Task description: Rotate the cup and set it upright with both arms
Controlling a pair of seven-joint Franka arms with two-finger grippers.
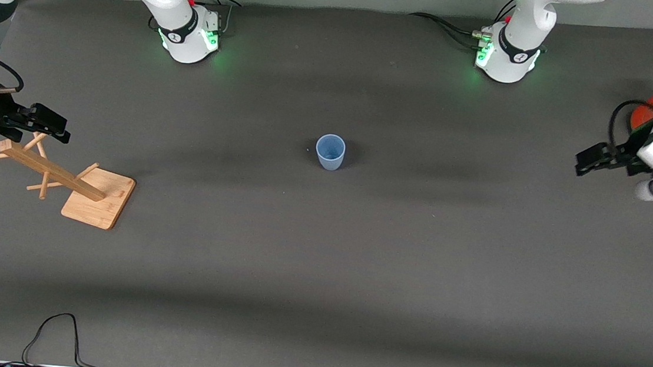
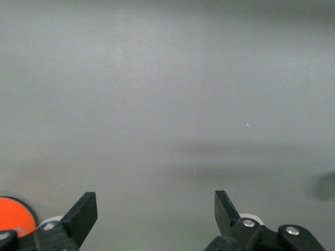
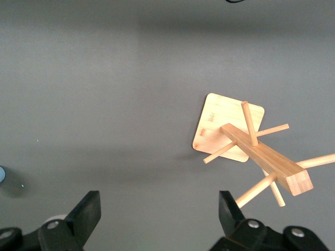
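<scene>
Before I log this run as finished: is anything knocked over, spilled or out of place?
Nothing stands out. The small pale blue plastic cup stands upright, mouth up, mid-table. The wooden peg rack stands on its base, under the open right tool. The left tool is open too.

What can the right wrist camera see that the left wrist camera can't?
Only the right wrist view shows the wooden peg rack on its square bamboo base, plus a sliver of the small pale blue plastic cup at the picture's edge. Only the left wrist view shows a bit of the big orange cylinder. Both show the dark grey table below and that arm's own black gripper, open: the right gripper and the left gripper.
</scene>
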